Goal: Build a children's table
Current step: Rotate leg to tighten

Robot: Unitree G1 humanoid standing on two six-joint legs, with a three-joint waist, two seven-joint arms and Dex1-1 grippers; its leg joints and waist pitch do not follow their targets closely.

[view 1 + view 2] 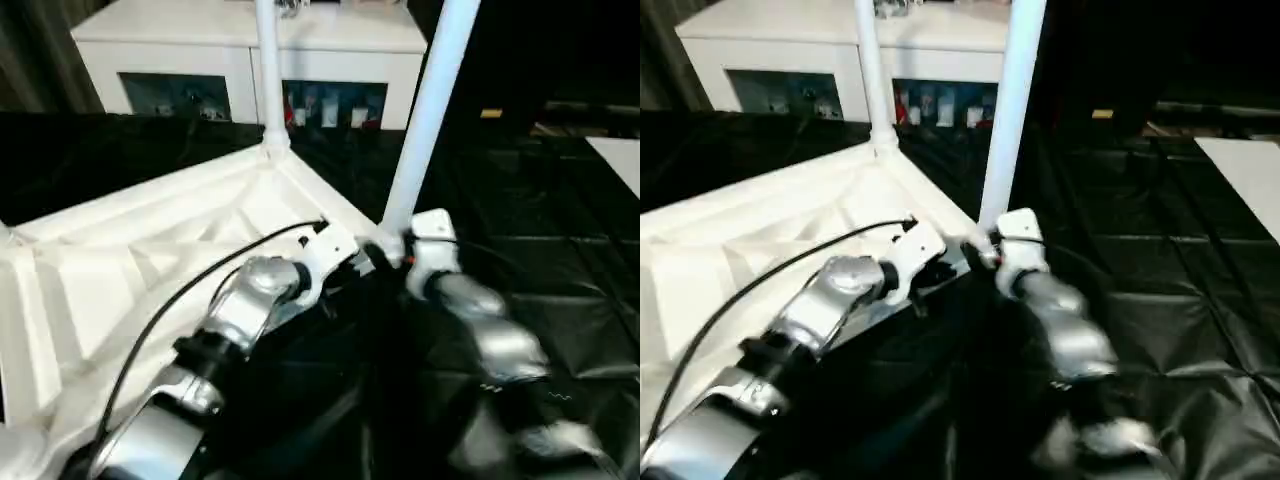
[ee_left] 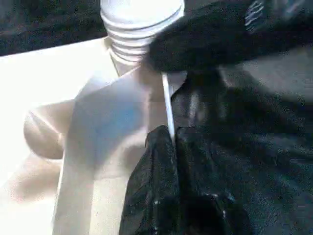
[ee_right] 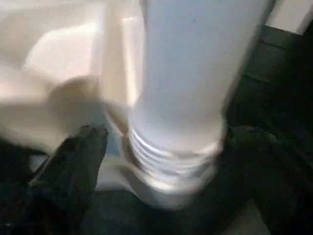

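Observation:
The children's table lies upside down, its white tabletop (image 1: 150, 260) showing the ribbed underside. One white leg (image 1: 268, 70) stands in the far corner socket. A second leg (image 1: 430, 110) stands tilted in the near right corner, its threaded end (image 3: 171, 161) at the socket. My left gripper (image 2: 166, 142) is shut on the thin rim (image 2: 167, 98) of the tabletop just beside that corner. My right gripper (image 3: 168, 134) stands open around the base of the second leg, one black finger (image 3: 73, 166) on each side, with a small gap to the tube.
A low white cabinet (image 1: 250, 40) with small items in its shelves stands behind the table. A flat white board (image 1: 620, 160) lies at the far right. Black padded mats (image 1: 560, 270) cover the floor around the tabletop. A black cable (image 1: 190, 290) runs along my left forearm.

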